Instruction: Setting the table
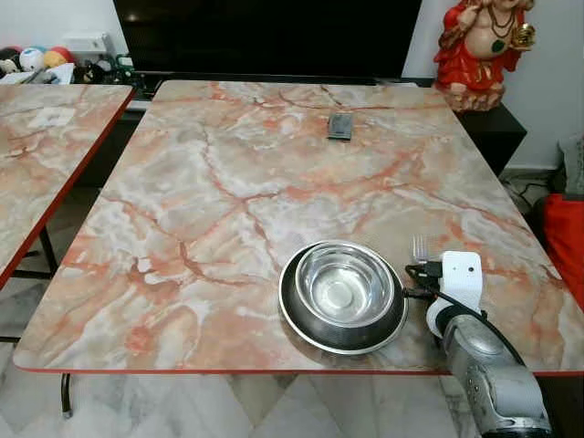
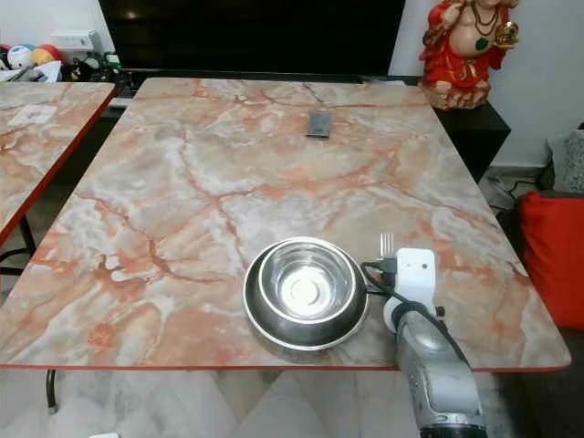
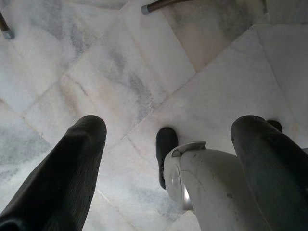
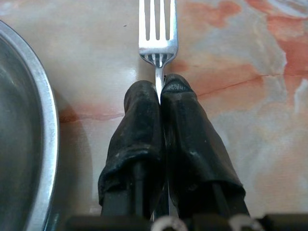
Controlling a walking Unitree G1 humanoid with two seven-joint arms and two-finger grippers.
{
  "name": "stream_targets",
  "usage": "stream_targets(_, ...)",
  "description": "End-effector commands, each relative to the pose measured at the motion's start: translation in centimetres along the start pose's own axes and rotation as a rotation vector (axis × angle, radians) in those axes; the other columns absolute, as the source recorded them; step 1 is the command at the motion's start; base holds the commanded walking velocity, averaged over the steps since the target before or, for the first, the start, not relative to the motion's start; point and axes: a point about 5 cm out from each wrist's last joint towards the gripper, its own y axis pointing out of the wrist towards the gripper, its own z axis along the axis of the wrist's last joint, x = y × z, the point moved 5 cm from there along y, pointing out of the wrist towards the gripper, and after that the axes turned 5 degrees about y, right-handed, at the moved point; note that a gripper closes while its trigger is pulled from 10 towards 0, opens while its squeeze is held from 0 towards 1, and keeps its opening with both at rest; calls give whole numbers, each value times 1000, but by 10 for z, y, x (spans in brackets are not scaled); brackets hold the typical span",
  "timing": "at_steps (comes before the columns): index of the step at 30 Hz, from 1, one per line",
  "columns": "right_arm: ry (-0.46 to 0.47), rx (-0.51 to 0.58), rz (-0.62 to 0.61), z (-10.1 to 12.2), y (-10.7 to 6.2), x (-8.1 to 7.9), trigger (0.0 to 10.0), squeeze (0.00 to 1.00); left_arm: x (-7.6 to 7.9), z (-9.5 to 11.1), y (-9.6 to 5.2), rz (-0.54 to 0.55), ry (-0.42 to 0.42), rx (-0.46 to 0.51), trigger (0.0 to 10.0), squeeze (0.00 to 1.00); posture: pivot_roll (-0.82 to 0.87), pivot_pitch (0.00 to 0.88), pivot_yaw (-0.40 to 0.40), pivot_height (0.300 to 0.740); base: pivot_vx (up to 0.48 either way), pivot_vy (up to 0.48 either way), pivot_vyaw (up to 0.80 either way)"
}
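A steel bowl (image 1: 345, 285) sits inside a dark steel plate (image 1: 297, 319) near the front edge of the marble table (image 1: 228, 182). Just right of the plate, my right gripper (image 4: 160, 94) is shut on the handle of a silver fork (image 4: 158, 29). The fork's tines (image 1: 420, 246) point away from me, low over the tabletop. In the right wrist view the plate's rim (image 4: 45, 130) lies close beside the black fingers (image 4: 139, 125). My left gripper (image 3: 166, 130) hangs open over the floor beside the robot's own leg (image 3: 211, 187).
A small dark remote-like object (image 1: 339, 126) lies at the far middle of the table. A red statue (image 1: 479, 41) stands on a dark cabinet at the back right. A second marble table (image 1: 46, 137) is at the left. A red cushion (image 1: 566, 242) sits right.
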Motion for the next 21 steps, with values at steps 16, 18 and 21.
stream_targets(16, -24, -18, 40, -4, 3, -10, 10000, 0, -1, -8, -2, 5, -1, -28, 10000, 0, -4, 169, -25, 740, 0, 0, 0)
stream_targets(18, -23, -20, 38, -5, 3, -9, 10000, 0, -1, -8, -2, 5, -1, -28, 10000, 0, -4, 169, -26, 740, 0, 0, 0)
stream_targets(21, -21, -26, 40, -6, 3, -10, 10000, 75, -1, -8, -2, 5, -2, -28, 10000, 0, -3, 170, -26, 740, 0, 0, 0)
